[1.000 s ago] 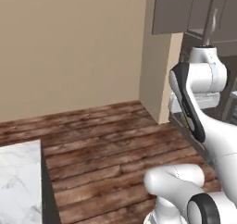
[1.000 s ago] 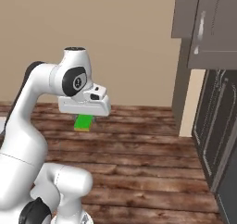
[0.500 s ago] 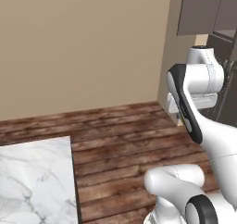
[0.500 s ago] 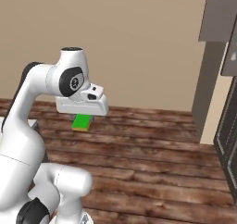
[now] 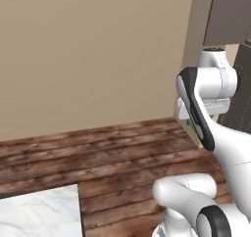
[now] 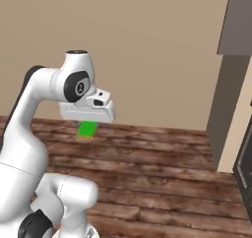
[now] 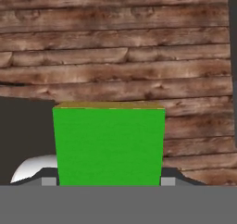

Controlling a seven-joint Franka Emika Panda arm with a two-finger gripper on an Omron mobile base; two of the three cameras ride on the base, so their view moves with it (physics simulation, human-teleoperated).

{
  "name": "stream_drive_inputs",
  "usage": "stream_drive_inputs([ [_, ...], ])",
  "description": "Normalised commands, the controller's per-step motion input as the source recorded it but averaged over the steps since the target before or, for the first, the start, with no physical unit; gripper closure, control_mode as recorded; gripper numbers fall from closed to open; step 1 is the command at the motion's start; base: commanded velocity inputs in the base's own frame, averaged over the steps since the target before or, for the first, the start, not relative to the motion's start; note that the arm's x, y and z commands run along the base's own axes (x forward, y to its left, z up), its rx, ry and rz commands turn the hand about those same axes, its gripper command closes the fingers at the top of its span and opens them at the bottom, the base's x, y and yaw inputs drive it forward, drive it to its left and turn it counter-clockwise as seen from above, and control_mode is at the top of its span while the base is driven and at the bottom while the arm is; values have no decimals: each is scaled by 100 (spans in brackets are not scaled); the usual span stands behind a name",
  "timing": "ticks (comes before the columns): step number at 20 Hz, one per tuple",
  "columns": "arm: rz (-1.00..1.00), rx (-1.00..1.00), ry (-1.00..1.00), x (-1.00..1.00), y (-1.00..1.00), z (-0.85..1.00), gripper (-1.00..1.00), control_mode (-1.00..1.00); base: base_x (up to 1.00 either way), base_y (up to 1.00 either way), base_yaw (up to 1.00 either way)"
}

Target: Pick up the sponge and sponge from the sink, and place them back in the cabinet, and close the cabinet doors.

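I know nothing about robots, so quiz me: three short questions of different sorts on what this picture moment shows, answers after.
1. True or false: the two-finger gripper holds a small flat green-topped sponge.
2. What lies below the sponge? A) black sink B) brown wooden plank floor C) open cabinet shelf
3. Fill in: a thin ___ layer runs along the sponge's far edge in the hand view.

Key: 1 true; 2 B; 3 yellow.
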Motion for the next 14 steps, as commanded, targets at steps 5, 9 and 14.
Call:
stream_drive_inputs([
  [5,0,0,0,0,0,0,100,100,92,-1,-1],
  [9,0,0,0,0,0,0,100,100,98,-5,-2],
  [14,0,0,0,0,0,0,100,100,95,-8,-2],
])
